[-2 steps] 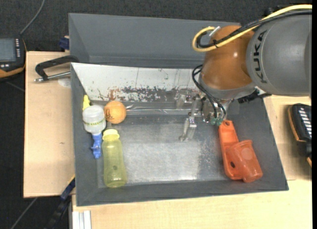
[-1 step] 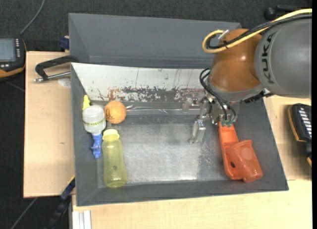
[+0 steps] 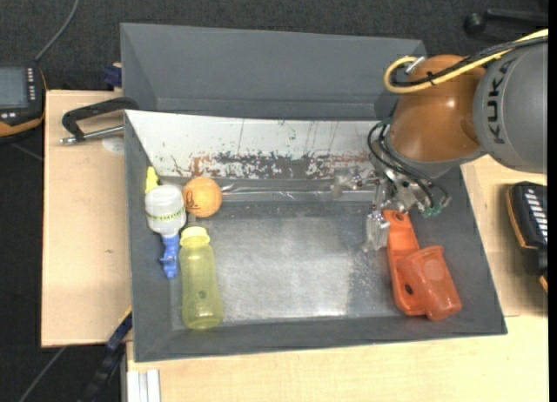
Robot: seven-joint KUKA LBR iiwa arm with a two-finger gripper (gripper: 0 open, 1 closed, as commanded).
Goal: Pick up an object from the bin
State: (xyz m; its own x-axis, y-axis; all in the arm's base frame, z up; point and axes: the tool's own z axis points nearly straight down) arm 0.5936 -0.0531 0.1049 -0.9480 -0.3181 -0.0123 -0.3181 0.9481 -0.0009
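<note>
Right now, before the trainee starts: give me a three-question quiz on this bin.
1. Fill in: seen from the camera, the yellow-green bottle lies in the bin's ____ half.
2. True or false: the orange ball lies in the same half as the bottle.
3. Which thing lies nearest the gripper? A) bottle B) orange plastic tool C) ball

Key: 1 left; 2 true; 3 B.
</note>
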